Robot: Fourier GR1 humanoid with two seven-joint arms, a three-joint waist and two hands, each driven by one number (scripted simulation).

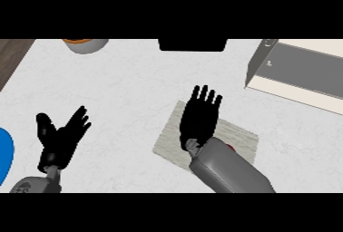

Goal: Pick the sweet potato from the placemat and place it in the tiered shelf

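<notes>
All I can see of the sweet potato point(230, 147) is a small reddish sliver, peeking out beside my right forearm point(231, 171) on the placemat point(240, 136). The rest of it is hidden under the arm, so I cannot tell how it lies.

My right hand point(200, 118) is stretched flat over the placemat, fingers straight and spread, pointing away from me; it holds nothing. The sliver sits just behind the hand, near the wrist, not between the fingers.

The placemat is a pale grey-beige rectangle, turned at an angle on the bench point(134, 81), whose top is white with faint marbling. Up and to the right of the mat stands the shelf point(301, 72), a cream frame with grey panels, set askew and running out of view at the right edge. It is apart from the mat, with bare bench between them.

My left hand point(62, 138) rests open at the lower left, fingers up and spread, well away from the mat.

At the top edge I see a grey bowl point(85, 45) with something orange in it, cut off by the frame, and a dark block point(192, 44) near the top middle. A blue thing point(4, 154) curves in at the left edge. At the top left corner a strip of dark wood floor point(12, 56) shows past the bench's edge.
</notes>
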